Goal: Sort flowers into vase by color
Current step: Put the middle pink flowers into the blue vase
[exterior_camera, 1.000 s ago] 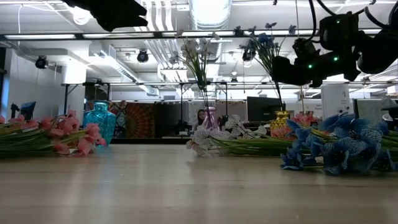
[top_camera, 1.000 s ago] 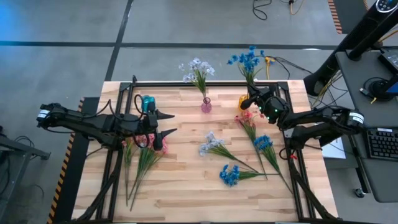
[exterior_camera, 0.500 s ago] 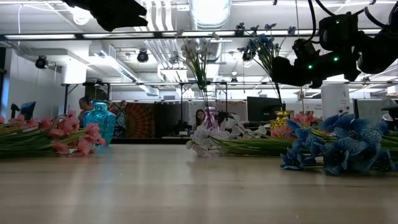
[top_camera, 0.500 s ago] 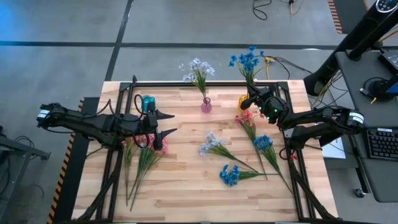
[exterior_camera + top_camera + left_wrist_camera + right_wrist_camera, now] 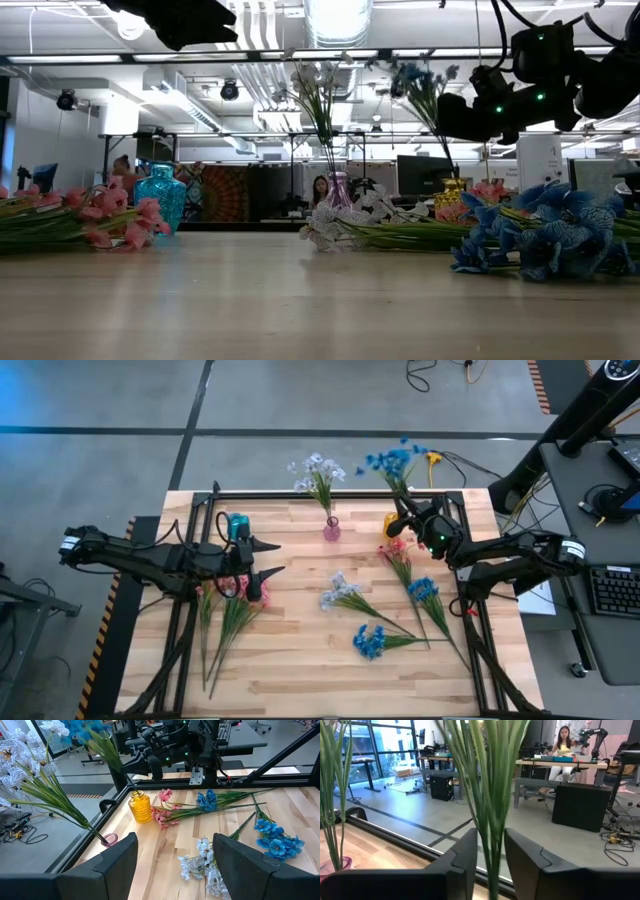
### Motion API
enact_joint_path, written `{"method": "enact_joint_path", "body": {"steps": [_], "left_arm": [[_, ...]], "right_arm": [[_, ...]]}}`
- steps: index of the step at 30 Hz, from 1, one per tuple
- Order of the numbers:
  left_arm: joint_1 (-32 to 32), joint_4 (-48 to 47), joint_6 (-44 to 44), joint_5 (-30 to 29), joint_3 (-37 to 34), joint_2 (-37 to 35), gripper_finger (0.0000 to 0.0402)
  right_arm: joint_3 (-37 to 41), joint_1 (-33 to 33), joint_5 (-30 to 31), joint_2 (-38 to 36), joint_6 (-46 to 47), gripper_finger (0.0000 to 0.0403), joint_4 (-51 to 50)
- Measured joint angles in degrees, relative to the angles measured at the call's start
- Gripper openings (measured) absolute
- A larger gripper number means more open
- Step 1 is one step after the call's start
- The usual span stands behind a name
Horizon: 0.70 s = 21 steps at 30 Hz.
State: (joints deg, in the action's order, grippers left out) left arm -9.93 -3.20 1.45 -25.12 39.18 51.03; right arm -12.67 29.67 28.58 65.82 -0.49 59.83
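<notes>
The right gripper [image 5: 402, 520] fingers [image 5: 462, 862] stand slightly parted around the blue flower's stem [image 5: 492, 820].

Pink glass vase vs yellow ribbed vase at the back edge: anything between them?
Nothing. In the high view the strip of wooden table between the pink glass vase and yellow ribbed vase is bare.

Left gripper [image 5: 172, 865] open over table [image 5: 165, 845]; right gripper [image 5: 150, 765] above yellow vase [image 5: 140, 807] — blue spray [image 5: 95, 737] standing in it.
</notes>
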Motion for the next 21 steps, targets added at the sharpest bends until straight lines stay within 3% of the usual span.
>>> {"method": "enact_joint_path", "body": {"steps": [11,21], "left_arm": [[0.0,-0.39,-0.47,0.02,0.0,0.0,0.0239],[0.0,-1.31,-3.44,0.06,0.0,0.0,0.0239]], "right_arm": [[0.02,-0.02,-0.04,-0.22,1.49,0.0155,-1.13],[0.06,-0.02,-0.07,-8.12,8.29,0.0196,-17.4]]}}
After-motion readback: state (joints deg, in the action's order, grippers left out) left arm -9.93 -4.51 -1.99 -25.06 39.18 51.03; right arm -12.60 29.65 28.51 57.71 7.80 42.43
